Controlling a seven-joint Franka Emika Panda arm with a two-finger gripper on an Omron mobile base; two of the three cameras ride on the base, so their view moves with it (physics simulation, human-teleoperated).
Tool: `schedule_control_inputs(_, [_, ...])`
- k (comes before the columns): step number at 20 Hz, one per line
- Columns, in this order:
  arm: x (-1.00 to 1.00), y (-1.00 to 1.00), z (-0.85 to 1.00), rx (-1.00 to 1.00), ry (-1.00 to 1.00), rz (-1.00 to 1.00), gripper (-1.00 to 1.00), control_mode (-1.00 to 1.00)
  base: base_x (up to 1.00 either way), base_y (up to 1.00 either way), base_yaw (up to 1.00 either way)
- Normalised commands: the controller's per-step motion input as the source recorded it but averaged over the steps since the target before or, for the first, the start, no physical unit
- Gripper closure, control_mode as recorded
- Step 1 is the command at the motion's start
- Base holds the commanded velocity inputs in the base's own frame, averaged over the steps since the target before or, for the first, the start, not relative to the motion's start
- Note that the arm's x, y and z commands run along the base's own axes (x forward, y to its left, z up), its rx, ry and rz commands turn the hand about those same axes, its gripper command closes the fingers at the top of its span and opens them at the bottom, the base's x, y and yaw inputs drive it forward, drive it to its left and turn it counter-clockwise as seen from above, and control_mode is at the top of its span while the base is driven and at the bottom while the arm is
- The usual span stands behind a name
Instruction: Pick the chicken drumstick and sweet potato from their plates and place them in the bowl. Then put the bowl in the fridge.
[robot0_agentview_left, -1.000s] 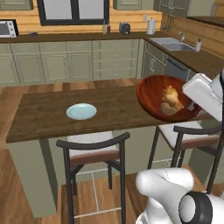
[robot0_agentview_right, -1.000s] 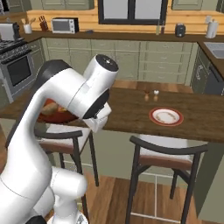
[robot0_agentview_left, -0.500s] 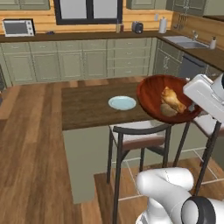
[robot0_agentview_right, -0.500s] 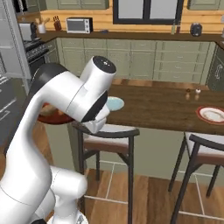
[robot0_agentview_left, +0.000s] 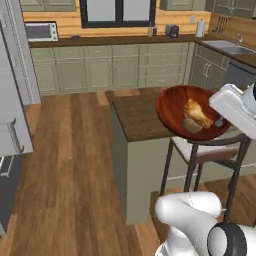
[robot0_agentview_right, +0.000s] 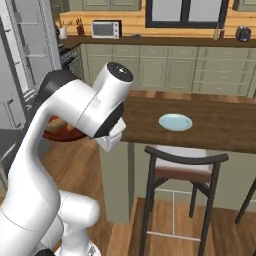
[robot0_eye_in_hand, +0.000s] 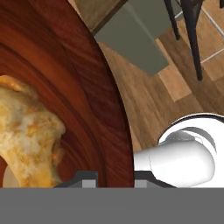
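Note:
My gripper (robot0_agentview_left: 219, 121) is shut on the right rim of the glossy reddish-brown bowl (robot0_agentview_left: 175, 107), which hangs tilted in the air beside the island. The golden-brown chicken drumstick (robot0_agentview_left: 198, 113) and the duller sweet potato (robot0_agentview_left: 190, 126) lie inside it. In the hand view the bowl's rim (robot0_eye_in_hand: 94, 83) runs between the fingertips (robot0_eye_in_hand: 89, 178) of the gripper (robot0_eye_in_hand: 114, 178), with the drumstick (robot0_eye_in_hand: 28, 135) close on the left. Behind my arm a strip of the bowl (robot0_agentview_right: 59, 134) shows. A pale blue plate (robot0_agentview_right: 175, 122) lies bare on the counter. The grey fridge (robot0_agentview_left: 11, 95) stands at the left edge.
The wooden island counter (robot0_agentview_left: 137, 117) is just behind the bowl, with a dark-framed stool (robot0_agentview_left: 200, 150) under it and another stool (robot0_agentview_right: 182, 170) at its long side. Open wood floor (robot0_agentview_left: 70, 165) stretches between the island and the fridge. A microwave (robot0_agentview_right: 105, 29) sits on the back counter.
The whole picture has shifted right as the base moved sideways to the left: the island slid right and the fridge came into view. The bowl stays in my grip with both foods inside.

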Motion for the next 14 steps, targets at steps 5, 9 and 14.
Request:
schedule_control_inputs(5, [0.00,0.00,0.00,0.00,0.00,0.00,1.00,1.00,0.01,1.00,-0.09])
schedule_control_inputs(9, [0.00,0.00,0.00,0.00,0.00,0.00,1.00,1.00,0.32,0.94,-0.06])
schedule_control_inputs(14, [0.00,0.00,0.00,0.00,0.00,0.00,1.00,1.00,0.88,0.71,0.00])
